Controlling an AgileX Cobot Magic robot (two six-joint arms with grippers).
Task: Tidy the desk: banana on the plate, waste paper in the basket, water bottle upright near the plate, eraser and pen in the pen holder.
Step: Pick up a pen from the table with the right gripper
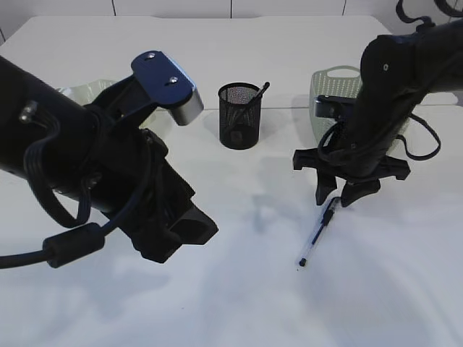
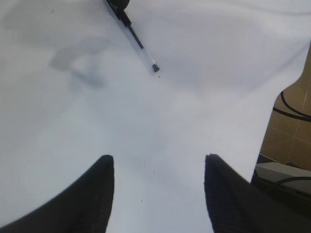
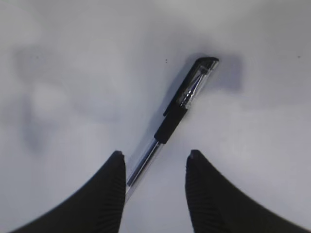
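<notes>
A clear pen (image 1: 318, 235) with a black grip lies slanted on the white table. My right gripper (image 1: 337, 199) hangs open just over its upper end. In the right wrist view the pen (image 3: 180, 109) runs between the open fingers of that gripper (image 3: 155, 155), close to the left one, not pinched. My left gripper (image 2: 158, 158) is open over bare table with nothing in it, and the pen (image 2: 138, 43) lies far ahead of it. The black mesh pen holder (image 1: 239, 116) stands mid-table with another pen in it. Banana, waste paper, bottle and eraser are out of view.
A pale mesh basket (image 1: 336, 81) stands behind the right arm. Another pale rimmed thing (image 1: 87, 90) shows behind the bulky left arm (image 1: 108, 181), mostly hidden. In the left wrist view the table's edge (image 2: 272, 126) drops off at the right.
</notes>
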